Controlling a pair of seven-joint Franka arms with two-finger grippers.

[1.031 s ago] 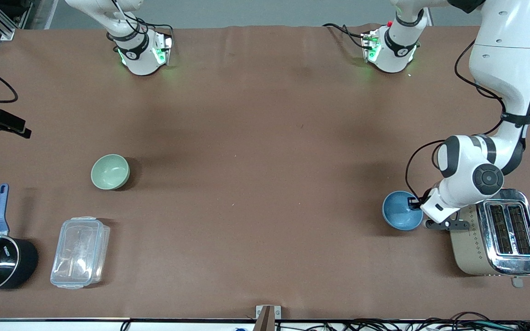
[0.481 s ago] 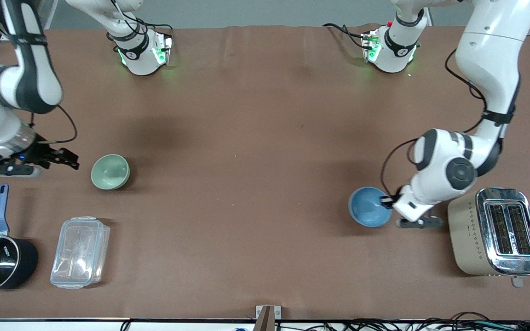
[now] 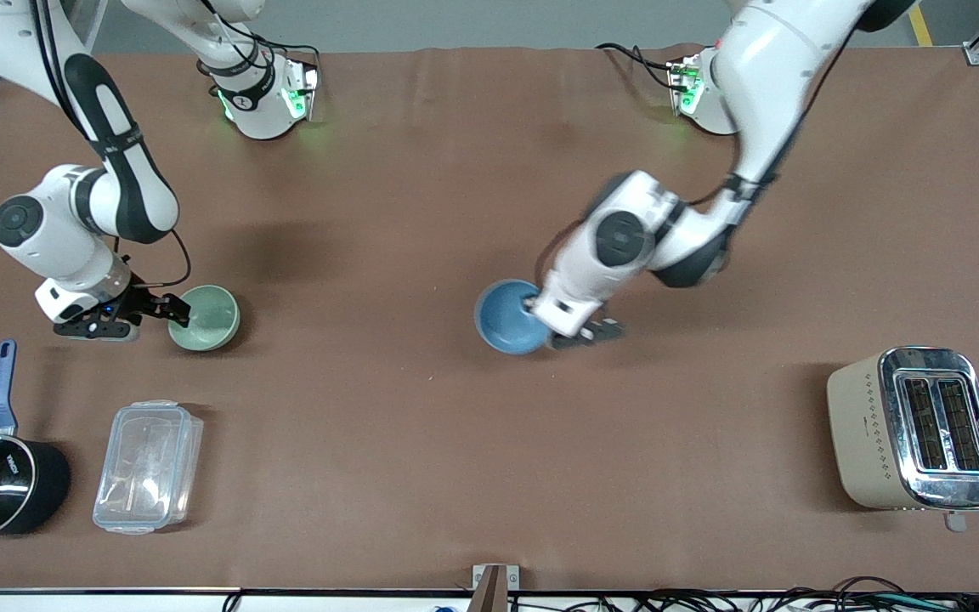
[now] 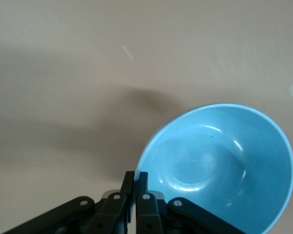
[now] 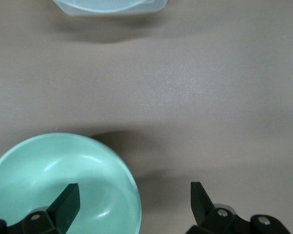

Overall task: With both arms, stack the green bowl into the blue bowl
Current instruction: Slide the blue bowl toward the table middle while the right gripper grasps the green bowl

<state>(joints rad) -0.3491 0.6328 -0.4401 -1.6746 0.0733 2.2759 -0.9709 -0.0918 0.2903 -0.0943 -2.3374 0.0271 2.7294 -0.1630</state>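
Blue bowl (image 3: 506, 317) in left gripper (image 3: 536, 308)

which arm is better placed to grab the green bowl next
Right. Its open tool is already at the green bowl, one finger inside the rim and one outside. The left tool is shut on the blue bowl over mid-table.

Left gripper (image 3: 536, 308) pinched closed; right gripper (image 3: 173, 313) spread wide.
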